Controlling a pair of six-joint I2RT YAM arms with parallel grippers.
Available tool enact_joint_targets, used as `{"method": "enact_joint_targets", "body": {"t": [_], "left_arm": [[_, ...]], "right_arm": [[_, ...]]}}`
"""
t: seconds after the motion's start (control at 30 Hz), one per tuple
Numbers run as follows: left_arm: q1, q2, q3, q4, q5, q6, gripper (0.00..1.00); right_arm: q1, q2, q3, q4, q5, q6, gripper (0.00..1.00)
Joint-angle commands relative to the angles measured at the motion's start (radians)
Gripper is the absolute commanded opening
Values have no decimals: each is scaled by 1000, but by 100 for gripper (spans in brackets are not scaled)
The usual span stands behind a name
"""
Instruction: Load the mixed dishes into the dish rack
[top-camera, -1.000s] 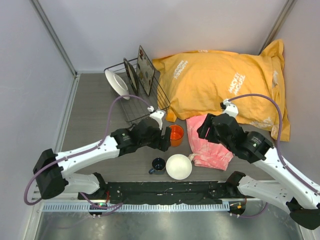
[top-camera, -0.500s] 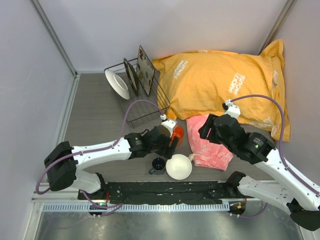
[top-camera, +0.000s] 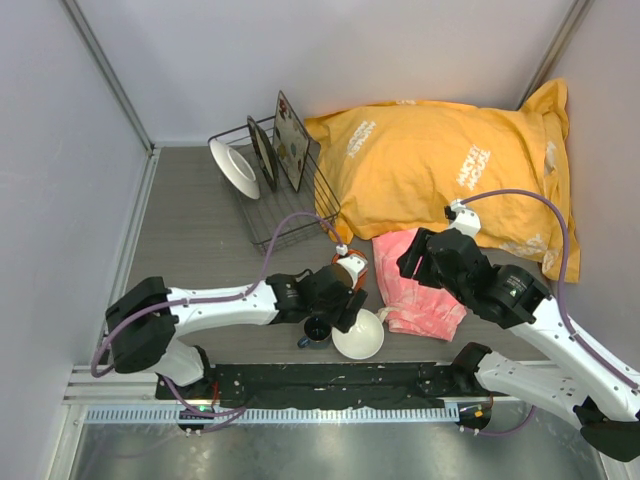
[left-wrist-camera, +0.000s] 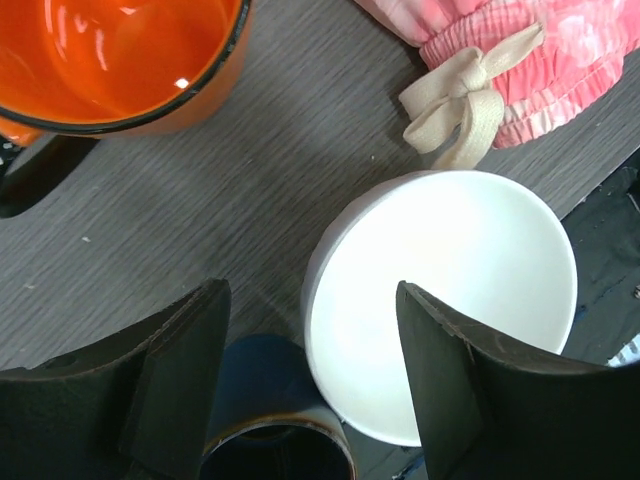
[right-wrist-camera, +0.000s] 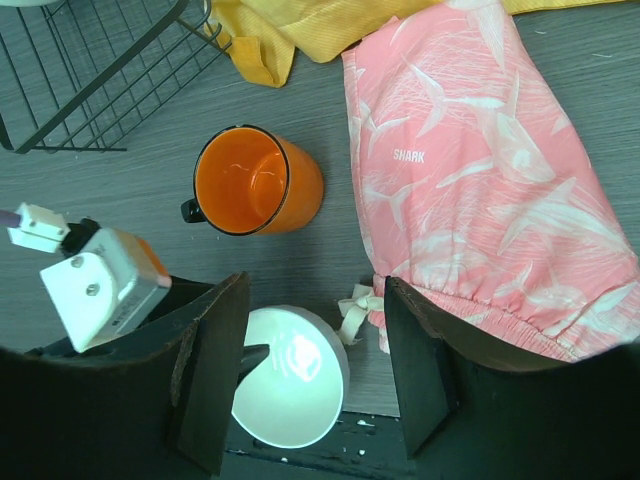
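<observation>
between the spread fingers of the left claw (left-wrist-camera: 310, 300) lies the rim of the white bowl (left-wrist-camera: 450, 300), with the small dark-blue cup (left-wrist-camera: 270, 430) crowding the same gap; closing now could catch the cup too, or skid the bowl.

A big yellow bag (top-camera: 440, 165) is lying at the back of the grey table (top-camera: 190, 230). A pink cloth (top-camera: 420, 295) with a cream bow (left-wrist-camera: 462, 95) is lying in front, touching it.

We find the small dark-blue cup (top-camera: 317, 330) just left of the round white bowl (top-camera: 362, 340), the orange ceramic mug (right-wrist-camera: 258, 180) behind both, and the pink fabric cloth (top-camera: 425, 290) to the right.
</observation>
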Motion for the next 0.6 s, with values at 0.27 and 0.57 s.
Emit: {"method": "enact_joint_targets", "body": {"t": [0.27, 0.57], "left_arm": [[-19, 145, 79, 73, 64, 38, 51], [-25, 168, 111, 63, 64, 45, 38]], "right_arm": [[1, -15, -4, 14, 36, 4, 62], [1, -34, -11, 13, 54, 7, 62]]}}
